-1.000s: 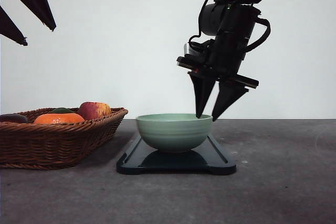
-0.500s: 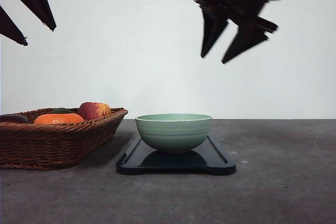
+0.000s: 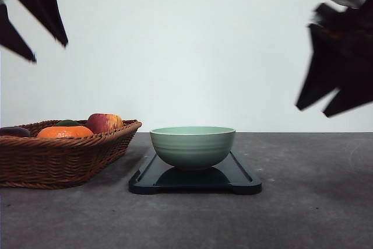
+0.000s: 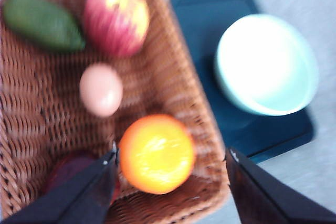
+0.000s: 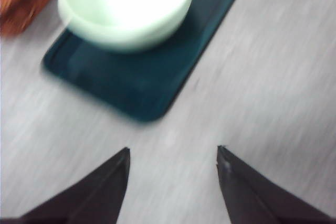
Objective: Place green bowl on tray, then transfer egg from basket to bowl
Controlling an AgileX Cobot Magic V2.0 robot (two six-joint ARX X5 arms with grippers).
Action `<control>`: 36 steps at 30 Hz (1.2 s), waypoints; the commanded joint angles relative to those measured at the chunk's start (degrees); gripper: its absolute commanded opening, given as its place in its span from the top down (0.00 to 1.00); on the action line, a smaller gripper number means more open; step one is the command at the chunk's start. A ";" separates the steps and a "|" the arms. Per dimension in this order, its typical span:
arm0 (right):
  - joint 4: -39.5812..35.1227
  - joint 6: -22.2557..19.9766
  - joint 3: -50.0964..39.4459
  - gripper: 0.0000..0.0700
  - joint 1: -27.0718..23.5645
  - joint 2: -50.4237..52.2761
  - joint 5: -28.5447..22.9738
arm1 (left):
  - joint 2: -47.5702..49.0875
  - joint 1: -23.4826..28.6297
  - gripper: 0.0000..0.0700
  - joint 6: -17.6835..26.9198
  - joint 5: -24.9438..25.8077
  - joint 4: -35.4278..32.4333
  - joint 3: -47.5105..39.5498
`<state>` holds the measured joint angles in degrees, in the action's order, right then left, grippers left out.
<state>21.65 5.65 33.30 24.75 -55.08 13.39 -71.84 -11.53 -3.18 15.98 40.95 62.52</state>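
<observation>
Green bowl: sits upright on the tray, near its middle, empty inside; same spot as half a second ago.
Tray: flat on the grey bench, just right of the basket, unmoved.
Basket: holds the egg between a red apple and an orange, with a green fruit at the far side and a dark one, blurred, near the left fingertip.
Right pincer: released and holding nothing. A second ago its tips were at the bowl's right rim; half a second ago it was high above the bowl; now it hangs off to the right of the tray, well clear of it. In its wrist view the spread fingers frame bare bench, with bowl and tray beyond.
Left pincer: spread wide, empty, high above the basket, shifted slightly since the earlier frame. In its wrist view the orange lies between the fingertips, far below them.
</observation>
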 commanded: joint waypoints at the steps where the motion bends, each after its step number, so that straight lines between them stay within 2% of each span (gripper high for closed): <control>1: -0.27 -0.76 0.83 0.53 0.66 2.79 0.28 | -2.60 -0.17 0.42 0.40 -1.66 -0.11 1.53; 5: -0.49 -0.13 0.83 0.53 1.08 7.53 0.26 | -9.54 -0.17 0.42 2.81 -6.95 -0.13 3.91; 7: -0.86 -0.04 0.83 0.53 1.09 9.18 0.24 | -13.05 -0.17 0.38 4.08 -8.21 -0.28 5.53; 10: -1.05 -0.04 0.83 0.53 1.09 10.56 0.09 | -18.17 -0.20 0.30 4.76 -8.41 -0.81 8.44; 19: -1.02 -0.07 0.83 0.53 1.09 10.61 -0.01 | -28.81 -0.22 0.31 5.38 -8.47 -5.70 13.24; 36: -1.04 0.19 0.83 0.53 1.09 10.61 -0.15 | -35.39 -0.22 0.33 5.31 -8.49 -8.66 13.24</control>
<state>21.12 5.67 33.39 25.47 -44.07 13.34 -105.86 -11.53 1.78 7.57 32.75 74.52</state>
